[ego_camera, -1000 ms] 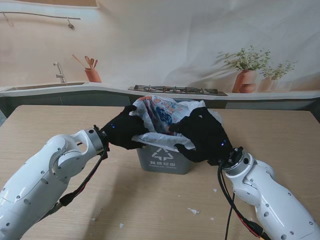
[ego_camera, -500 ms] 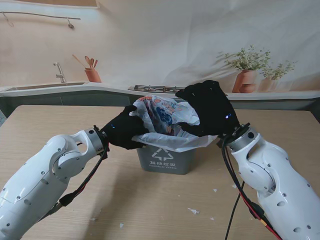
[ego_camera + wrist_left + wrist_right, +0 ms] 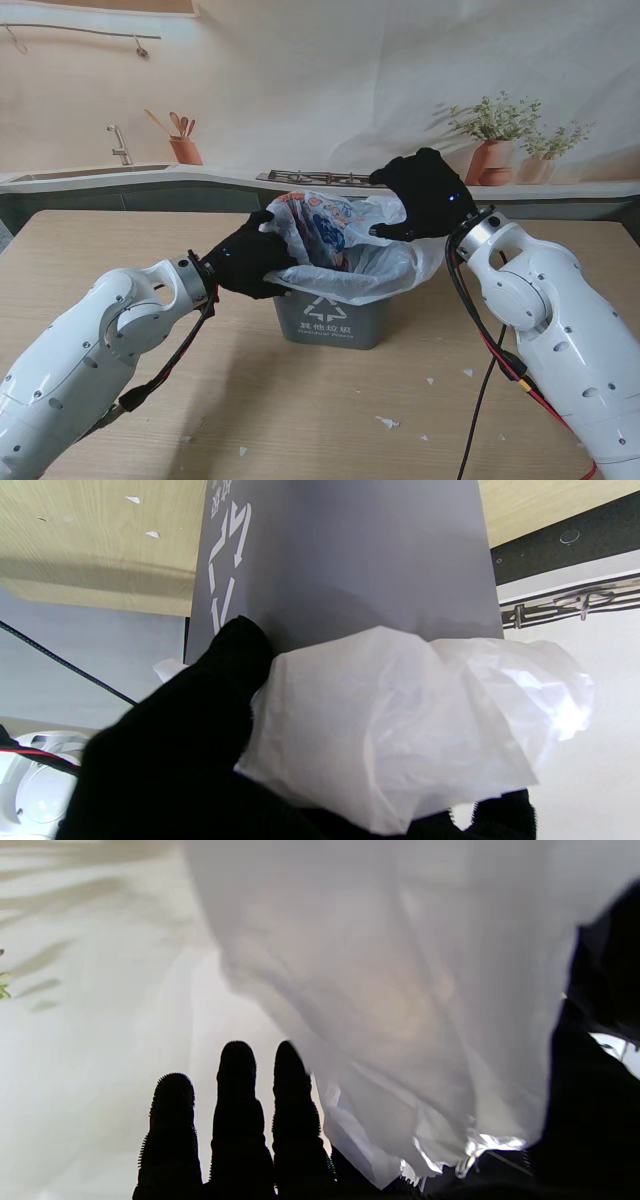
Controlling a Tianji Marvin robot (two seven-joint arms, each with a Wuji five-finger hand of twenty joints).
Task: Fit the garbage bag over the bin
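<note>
Wood table w/ scraps; bin (image 3: pixel 330 318) sits between both hands. Left hand (image 3: pixel 245 262) pinches garbage bag (image 3: pixel 345 255) at the rim beside it; right hand (image 3: pixel 425 195) reaches for the opposite edge, raised. Risk — thin film tearing or slipping if the right hand overpulls.

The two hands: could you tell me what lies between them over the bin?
In the stand view, the white garbage bag spans from the left hand to the right hand, its mouth open above the grey bin.

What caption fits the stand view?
The left hand holds a garbage bag over the grey bin while the right hand reaches for its edge.
</note>
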